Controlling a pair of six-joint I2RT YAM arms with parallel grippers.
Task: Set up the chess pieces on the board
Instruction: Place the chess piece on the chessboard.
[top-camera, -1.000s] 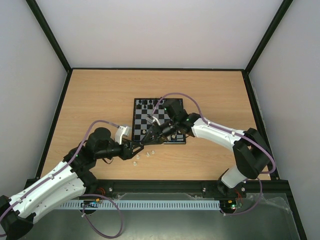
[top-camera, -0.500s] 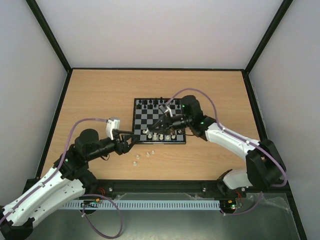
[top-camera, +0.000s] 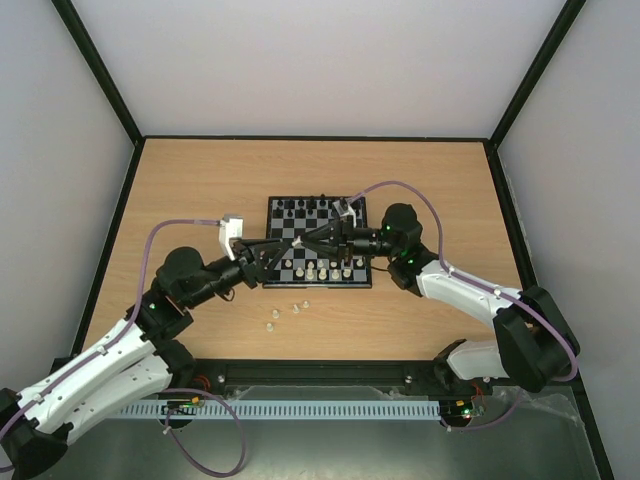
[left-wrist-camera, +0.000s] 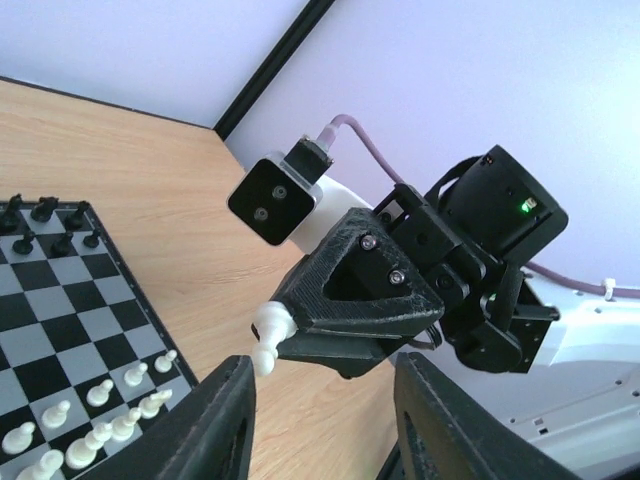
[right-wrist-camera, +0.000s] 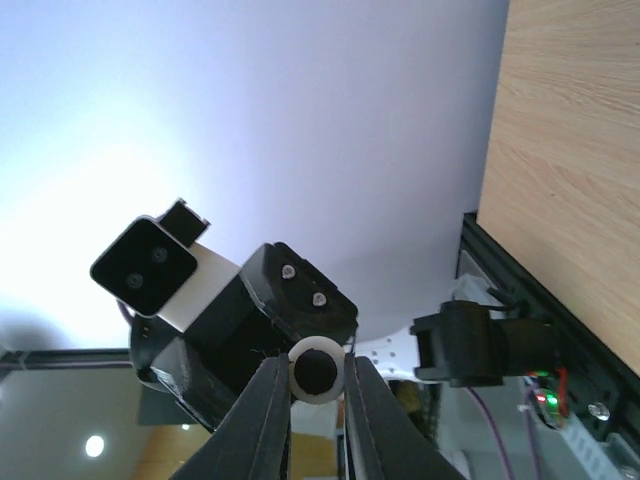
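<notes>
1. Right claw (right-wrist-camera: 317, 375) is pressed together on a white chessman (left-wrist-camera: 266, 336). It pinches the piece near the base, so the round felted foot faces the claw's own camera and the knobbed head pokes out past the fingertips.
2. Left claw (left-wrist-camera: 322, 400) faces it nose to nose with fingers spread and nothing gripped. The chessman's head hangs close to one of those fingers, but whether it already sits inside the gap I cannot tell.
3. Straight beneath both claws lies the board (left-wrist-camera: 60, 290), and both are lifted clear of it.
   - A row of white chessmen (left-wrist-camera: 100, 425) stands along the board edge on the claws' near side.
   - The black chessmen (left-wrist-camera: 40, 222) line the far edge.
   - Some loose white chessmen (top-camera: 271, 325) lie on the wooden table (top-camera: 200, 200), below and nearward of the left claw.
4. The step in hand looks to me like a mid-air hand-over (or a re-grip) of the one chessman.
5. To do it well:
   - Bring the left claw in along the piece's own axis until the exposed head sits squarely between its pads.
   - Close fully on the head, and only then let the right claw spread.
6. A grip far out on the rounded knob would likely squirt the piece free (it is small and smooth), so take it at the collar.
7. Keep the exchange high, so that neither claw sweeps the standing row below.
</notes>
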